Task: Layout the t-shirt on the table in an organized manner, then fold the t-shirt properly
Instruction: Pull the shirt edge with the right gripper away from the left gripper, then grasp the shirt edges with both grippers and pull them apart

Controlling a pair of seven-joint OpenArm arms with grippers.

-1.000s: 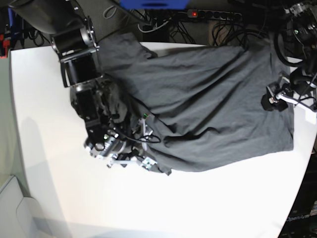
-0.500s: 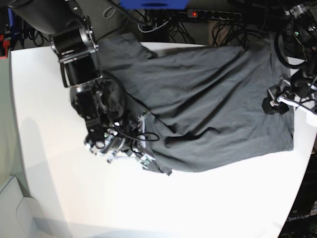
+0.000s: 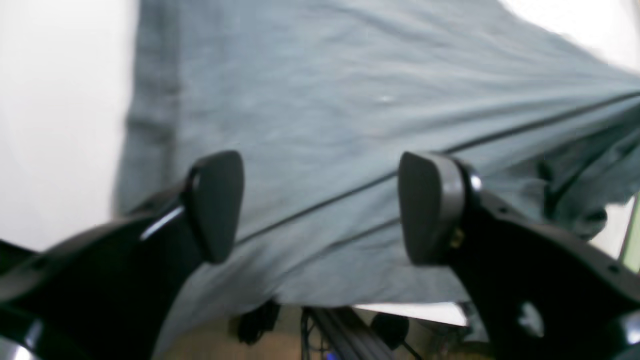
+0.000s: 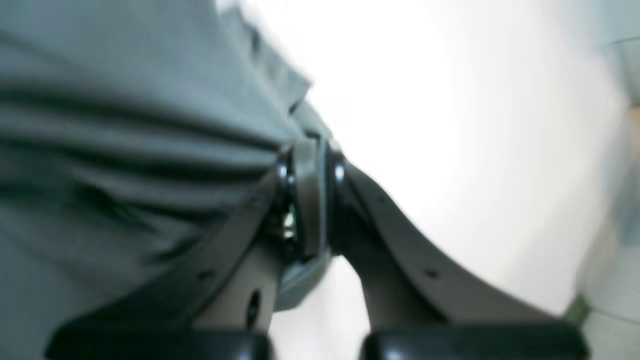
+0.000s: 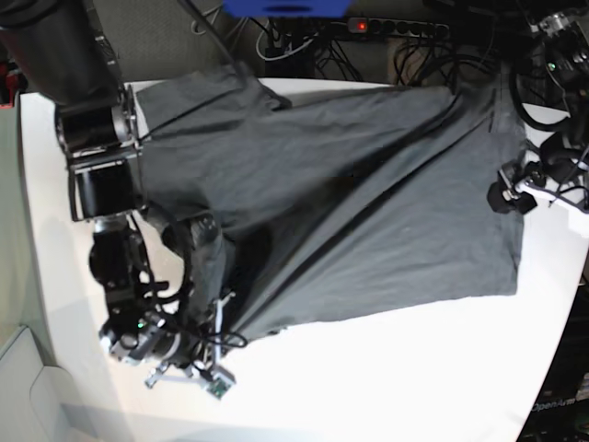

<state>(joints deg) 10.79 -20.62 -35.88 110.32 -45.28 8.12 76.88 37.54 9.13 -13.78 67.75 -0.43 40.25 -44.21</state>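
Base view: right pincer (image 5: 204, 354) clamped on a corner of the t-shirt (image 5: 368, 203), cloth pulled taut across the counter (image 5: 386, 387).
Nearest, bare white counter runs wide along the shirt's lower hem. The garment spreads over the middle, long creases fanning from the pinched corner; its far edge reaches the counter's back rim, one part hanging past it. At the far side the left pincer (image 3: 320, 205) stands wide apart over the cloth, gripping nothing.
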